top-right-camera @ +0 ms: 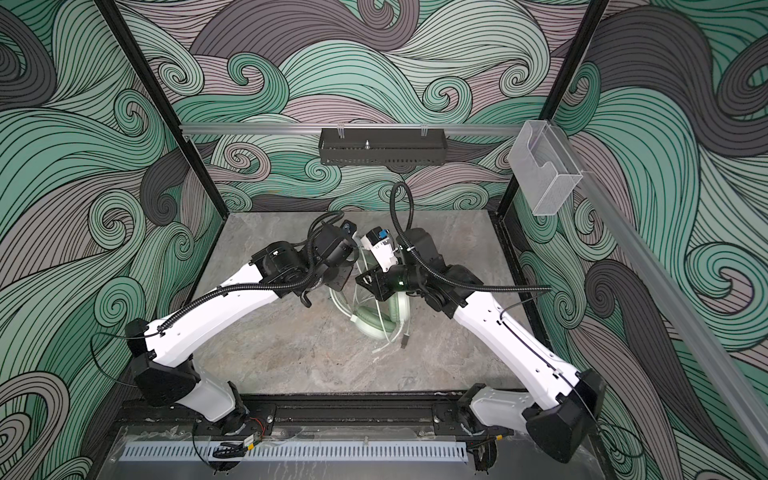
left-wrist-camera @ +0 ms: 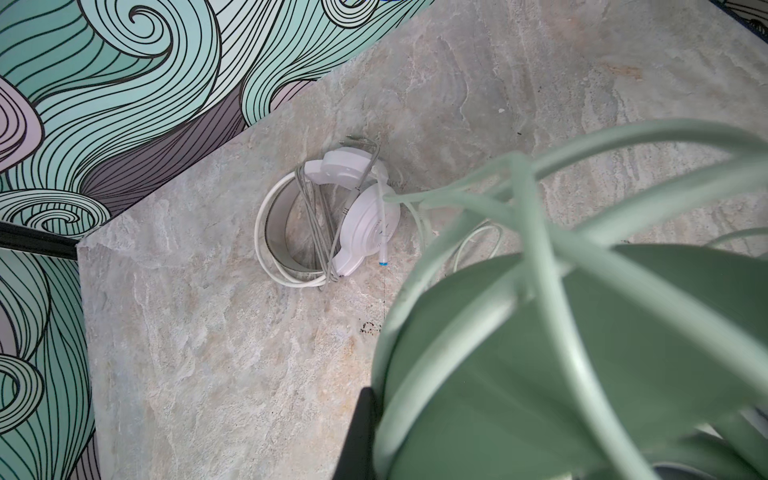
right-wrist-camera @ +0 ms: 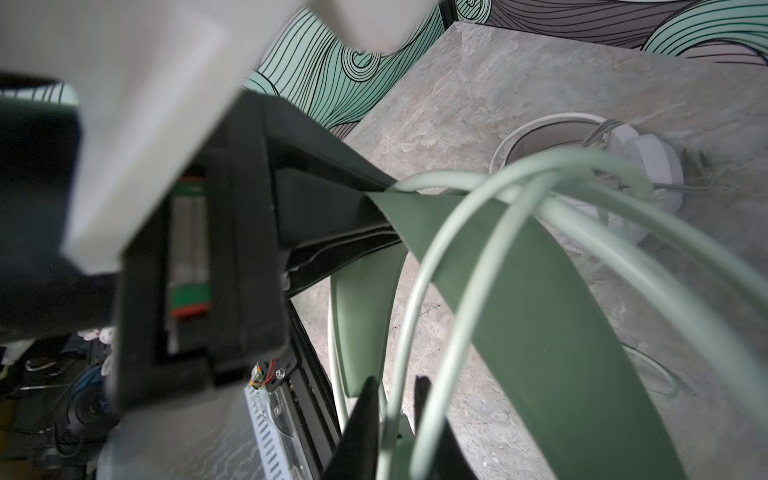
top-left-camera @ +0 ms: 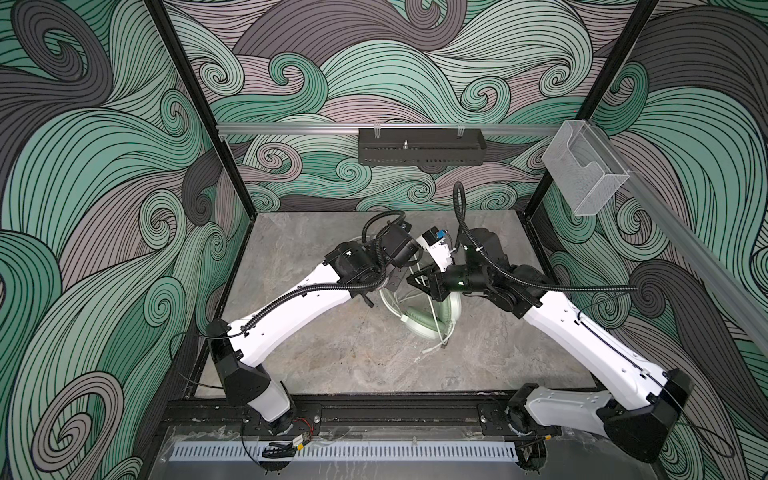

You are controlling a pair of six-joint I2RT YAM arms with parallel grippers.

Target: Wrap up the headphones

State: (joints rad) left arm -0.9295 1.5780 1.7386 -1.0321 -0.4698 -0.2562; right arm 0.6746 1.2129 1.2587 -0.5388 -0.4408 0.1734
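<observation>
- Right pincer grips the mint cable, right of frame centre.
- Left pincer, closed on the band of the mint headset, sits just left.
- We judge the cable must cross that band.

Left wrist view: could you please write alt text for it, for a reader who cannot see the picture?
A blurred mint green headset fills much of the picture, very close to the camera, with loops of its pale cable crossing it. Farther off, a white headset lies on the grey stone-look table, its own cord wound around it; a wave-patterned wall borders the table.
</observation>
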